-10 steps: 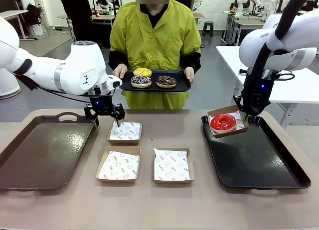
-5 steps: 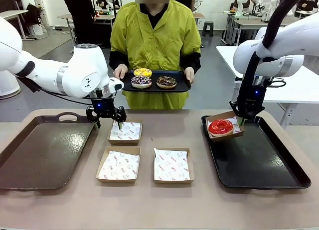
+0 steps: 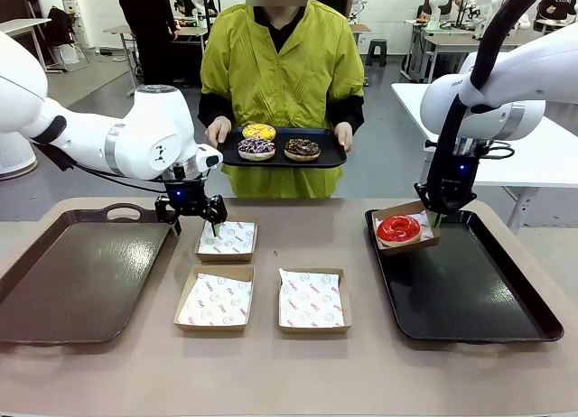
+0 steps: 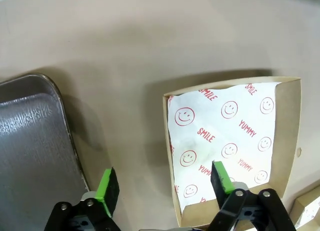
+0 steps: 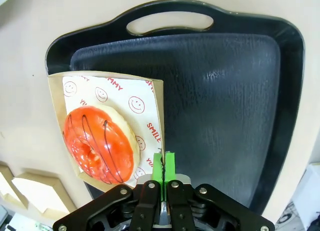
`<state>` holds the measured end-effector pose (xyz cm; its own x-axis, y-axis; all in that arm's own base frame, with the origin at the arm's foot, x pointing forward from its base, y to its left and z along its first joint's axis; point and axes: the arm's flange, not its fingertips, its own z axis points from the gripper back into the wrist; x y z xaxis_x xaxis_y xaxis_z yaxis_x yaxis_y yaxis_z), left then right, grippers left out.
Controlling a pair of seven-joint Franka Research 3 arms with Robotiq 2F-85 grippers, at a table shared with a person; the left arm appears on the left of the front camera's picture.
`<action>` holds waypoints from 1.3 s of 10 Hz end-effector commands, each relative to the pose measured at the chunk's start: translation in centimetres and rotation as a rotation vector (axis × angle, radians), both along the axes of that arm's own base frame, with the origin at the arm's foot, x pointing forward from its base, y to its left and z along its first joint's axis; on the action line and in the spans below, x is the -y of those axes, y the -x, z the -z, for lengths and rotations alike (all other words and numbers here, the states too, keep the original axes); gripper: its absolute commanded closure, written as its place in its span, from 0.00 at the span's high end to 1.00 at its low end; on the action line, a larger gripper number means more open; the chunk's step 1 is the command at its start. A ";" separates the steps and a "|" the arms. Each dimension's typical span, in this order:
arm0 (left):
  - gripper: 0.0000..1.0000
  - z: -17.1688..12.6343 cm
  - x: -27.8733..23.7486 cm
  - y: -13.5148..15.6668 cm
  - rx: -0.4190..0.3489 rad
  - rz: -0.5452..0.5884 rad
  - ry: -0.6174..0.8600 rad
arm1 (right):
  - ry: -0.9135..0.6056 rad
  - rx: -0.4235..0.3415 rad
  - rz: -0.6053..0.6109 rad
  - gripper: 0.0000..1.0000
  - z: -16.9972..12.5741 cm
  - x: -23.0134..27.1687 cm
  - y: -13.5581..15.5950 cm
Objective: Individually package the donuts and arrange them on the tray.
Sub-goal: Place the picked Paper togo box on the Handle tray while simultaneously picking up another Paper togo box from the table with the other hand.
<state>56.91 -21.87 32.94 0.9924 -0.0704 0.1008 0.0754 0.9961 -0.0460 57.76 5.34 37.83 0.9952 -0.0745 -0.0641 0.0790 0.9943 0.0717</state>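
I read the right gripper [image 5: 164, 158] clamped on the carton [image 5: 107, 75] rim, the red donut [image 5: 107, 141] inside at the black tray's [image 5: 225, 91] 10 o'clock corner, and the left gripper [image 4: 162, 173] open astride the empty carton [image 4: 287, 131] wall.

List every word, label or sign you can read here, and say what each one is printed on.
"SMILE": red print among smiley faces on the paper liner of the empty box, left wrist view.
"YUMMY": same paper liner.
"SMILE", "YUMMY": second liner in the donut box, under the red donut, right wrist view.
Red print on the table liners in the front view: too small to read.
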 end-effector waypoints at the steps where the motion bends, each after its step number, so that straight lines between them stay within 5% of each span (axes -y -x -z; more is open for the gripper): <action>1: 0.42 -0.1 0.3 -0.8 0.034 0.002 -0.002 | -0.040 -0.018 -0.013 0.15 0.3 0.4 -1.0; 2: 0.26 0.0 0.2 -0.9 0.035 0.008 -0.002 | -0.040 -0.025 -0.013 0.43 0.5 0.5 -1.1; 3: 0.00 0.0 0.2 -1.0 0.029 0.018 -0.004 | -0.038 -0.031 -0.010 0.75 0.6 0.6 -1.2; 4: 0.00 0.1 0.0 -1.0 0.026 0.027 -0.006 | -0.037 -0.033 -0.010 1.00 0.6 0.6 -1.2; 6: 0.07 0.1 -0.1 -1.1 0.019 0.027 -0.004 | -0.041 -0.039 -0.008 1.00 0.6 0.8 -1.2; 7: 0.00 0.0 -0.1 -1.1 0.019 0.025 -0.002 | -0.044 -0.039 -0.006 0.97 0.7 0.8 -1.2; 13: 0.00 -0.3 -0.1 -1.4 0.013 0.002 0.006 | -0.074 -0.033 0.003 1.00 0.4 1.3 -0.9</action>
<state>57.75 -21.67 33.21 0.9897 -0.0805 0.1181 0.0869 0.9950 -0.0502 58.50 4.56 37.10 0.9917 -0.0889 -0.0925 0.0984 0.9897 0.1042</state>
